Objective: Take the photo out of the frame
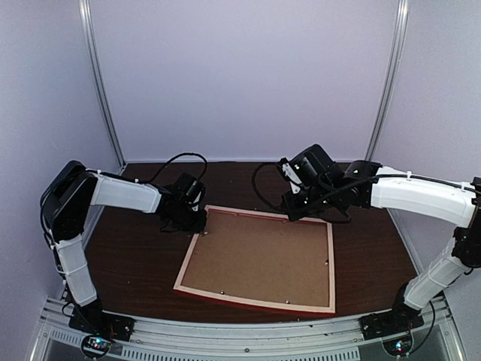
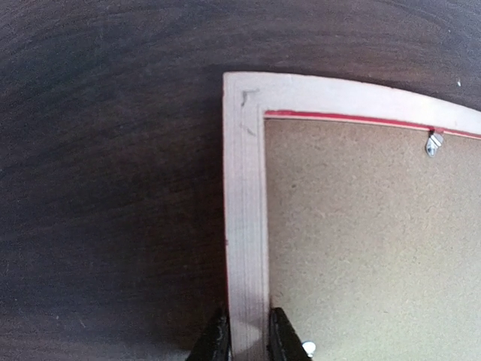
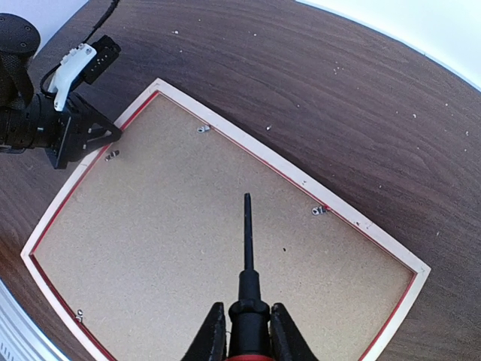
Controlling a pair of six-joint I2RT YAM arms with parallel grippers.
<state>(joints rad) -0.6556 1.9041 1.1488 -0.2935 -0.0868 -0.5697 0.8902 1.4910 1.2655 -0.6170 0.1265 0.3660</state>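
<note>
The frame (image 1: 255, 299) is laid face down on the dark wood table (image 1: 128, 256), skewed a little, its pale wood rim turned up and a thin red edge seen along the sides; the opening is filled by the brown backing board (image 1: 259, 259); the photo cannot be seen in any view. Small metal tabs (image 3: 319, 210) are seen at the inner edge of the rim, lying over the board's border; one tab (image 2: 434, 143) is caught in the left wrist view near the far corner.

The left gripper (image 1: 192, 218) is set at the frame's far-left corner; in its wrist view the left gripper (image 2: 248, 340) is seen part open and closing across the left rim, one finger (image 2: 216, 342) on the outer side and the other on the board side.

The right gripper (image 1: 295, 213) is held over the far edge of the frame, right of its middle; in its wrist view the right gripper (image 3: 246, 332) is clamped on a screwdriver-like tool (image 3: 246, 248), black shaft with a red handle end at the fingers; the shaft is pointed out over the backing board, tip short of the far rim; whether the tip touches the board cannot be told.
</note>
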